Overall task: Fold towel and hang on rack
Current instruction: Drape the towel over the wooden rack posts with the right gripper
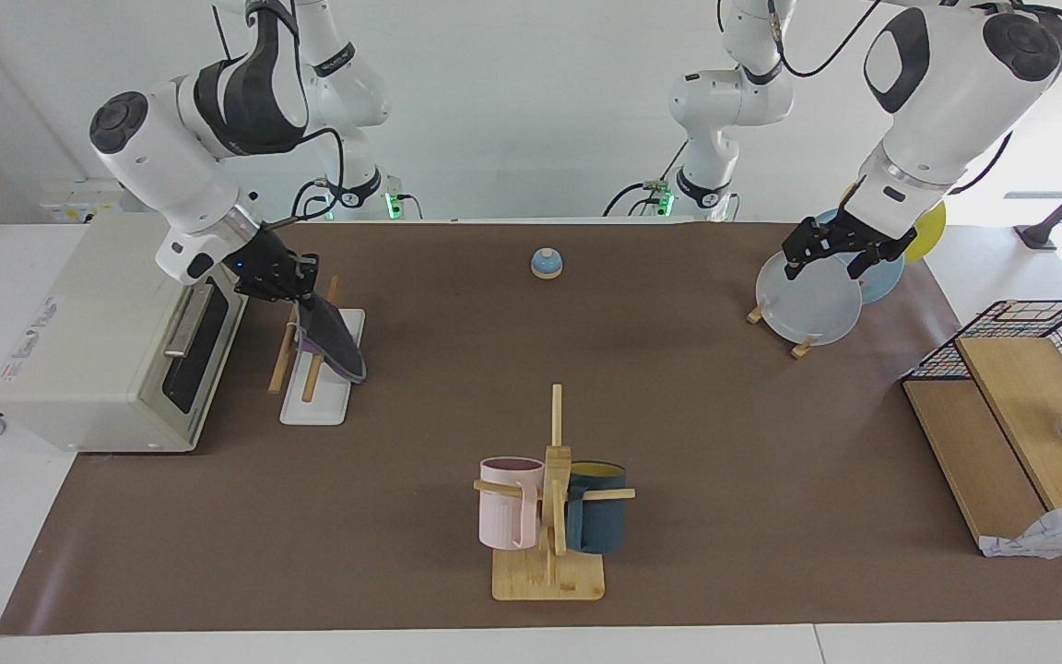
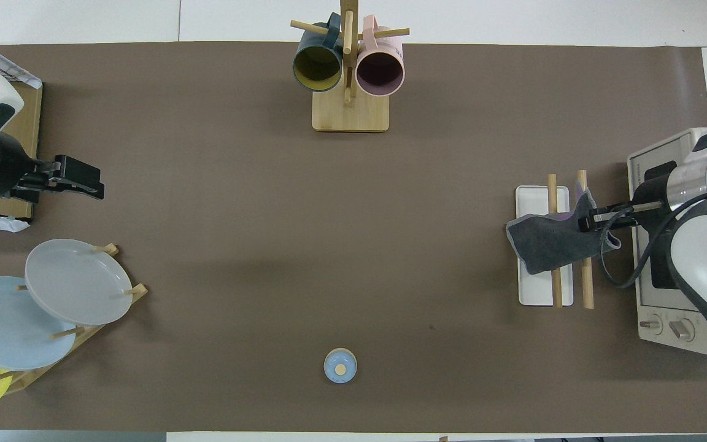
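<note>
Mug tree (image 1: pixel 549 516) with 2 cups sits farthest from robots. Right gripper (image 1: pixel 302 281) pinches towel (image 1: pixel 336 343), dark grey face out, draped over rack (image 1: pixel 321 380) beside oven (image 1: pixel 116 350). Left gripper (image 1: pixel 833 249) hangs beside plate stand (image 1: pixel 806 297), fingers apart.

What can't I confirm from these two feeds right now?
- Towel on the rack: in both views the draped cloth hides how the rods carry it.
- Right claw: how much of the towel it grips is unclear; the facing view shows dark fingers against dark cloth.
- Left claw: its height over the table can't be read.
- Toaster oven: overhead, the right arm covers part.
</note>
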You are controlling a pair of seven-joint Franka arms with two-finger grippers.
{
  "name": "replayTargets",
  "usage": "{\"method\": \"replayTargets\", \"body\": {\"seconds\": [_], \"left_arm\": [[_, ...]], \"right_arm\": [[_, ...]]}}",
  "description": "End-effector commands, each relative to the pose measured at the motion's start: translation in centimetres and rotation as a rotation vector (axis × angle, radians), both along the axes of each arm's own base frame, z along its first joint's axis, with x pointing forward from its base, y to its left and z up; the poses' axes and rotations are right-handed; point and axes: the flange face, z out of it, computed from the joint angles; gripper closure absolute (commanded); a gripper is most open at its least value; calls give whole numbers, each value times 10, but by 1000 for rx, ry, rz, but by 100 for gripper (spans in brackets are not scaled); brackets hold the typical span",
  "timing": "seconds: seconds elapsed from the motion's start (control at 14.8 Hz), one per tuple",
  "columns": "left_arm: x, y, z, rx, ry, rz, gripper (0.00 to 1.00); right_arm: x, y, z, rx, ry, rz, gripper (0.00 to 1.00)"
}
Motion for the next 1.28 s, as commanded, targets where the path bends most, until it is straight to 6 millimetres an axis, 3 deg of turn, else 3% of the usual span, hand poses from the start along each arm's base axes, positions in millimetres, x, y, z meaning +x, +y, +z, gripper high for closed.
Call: {"method": "replayTargets", "body": {"seconds": [0.0, 0.34, 0.61, 1.21], "left_arm": [[-4, 7, 10, 17, -14, -7, 0], [-7, 9, 15, 81, -21, -29, 0], [-6, 11, 15, 78, -30, -18, 0], [-7, 4, 14, 29, -24, -17, 0]], "right_arm": [[-12, -23, 4, -25, -27, 33, 100], [-15, -66, 9, -82, -46, 126, 100], [-19, -87, 8, -107, -44, 158, 100], [-29, -85, -4, -107, -26, 149, 100]]}}
